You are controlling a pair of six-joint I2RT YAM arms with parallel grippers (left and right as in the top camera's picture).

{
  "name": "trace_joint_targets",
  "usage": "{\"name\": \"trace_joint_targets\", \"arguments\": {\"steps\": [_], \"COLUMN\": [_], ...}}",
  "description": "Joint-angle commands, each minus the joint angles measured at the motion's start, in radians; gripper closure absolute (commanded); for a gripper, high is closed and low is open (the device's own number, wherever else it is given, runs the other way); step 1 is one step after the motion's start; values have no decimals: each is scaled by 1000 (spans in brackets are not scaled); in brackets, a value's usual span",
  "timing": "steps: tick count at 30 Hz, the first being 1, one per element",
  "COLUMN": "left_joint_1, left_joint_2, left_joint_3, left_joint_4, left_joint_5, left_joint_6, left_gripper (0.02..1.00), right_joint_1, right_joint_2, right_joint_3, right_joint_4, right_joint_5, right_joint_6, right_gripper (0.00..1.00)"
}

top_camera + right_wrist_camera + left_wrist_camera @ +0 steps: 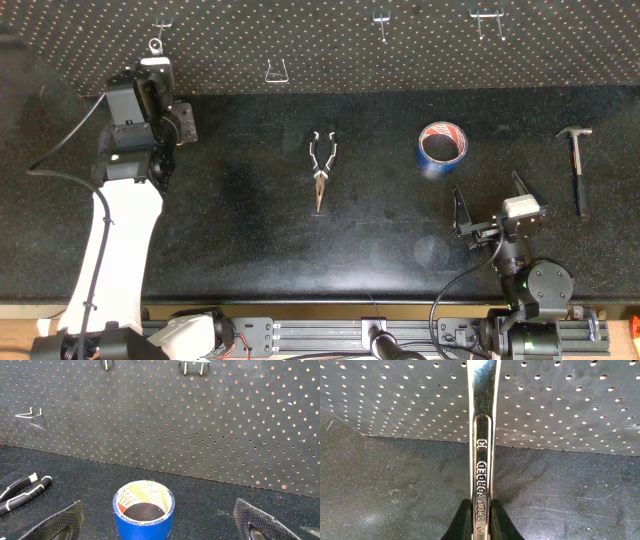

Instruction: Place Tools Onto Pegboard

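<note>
one wrench pinched in left gripper at pegboard — right gripper spread near tape roll.

A workshop bench: hooked pegboard behind a mat with pliers, tape, hammer.

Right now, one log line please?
left gripper shut on wrench at pegboard | right gripper open, tape roll ahead | pliers, hammer on worktop
</note>
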Motion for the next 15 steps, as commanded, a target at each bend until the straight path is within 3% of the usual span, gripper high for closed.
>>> {"name": "trace_joint_targets", "arguments": {"steps": [1, 10, 14, 15], "left_joint_1": [8, 8, 8, 8], "left_joint_2": [30, 129, 131, 131], "left_joint_3": [2, 59, 64, 71], "left_joint_4": [36, 60, 60, 60], "left_joint_5": [-9, -9, -13, -13], "left_joint_6": [5, 5, 5, 5], "left_gripper": [991, 952, 417, 117], "right_joint_1": [8, 8, 8, 8], "right_joint_2": [-7, -7, -7, -7], "right_joint_3": [-4, -4, -4, -4], "right_joint_4": [-3, -3, -3, -3], "right_joint_5": [5, 5, 5, 5], "right_joint_6": [-10, -10, -10, -10], "right_gripper": [25, 25, 25, 25]}}
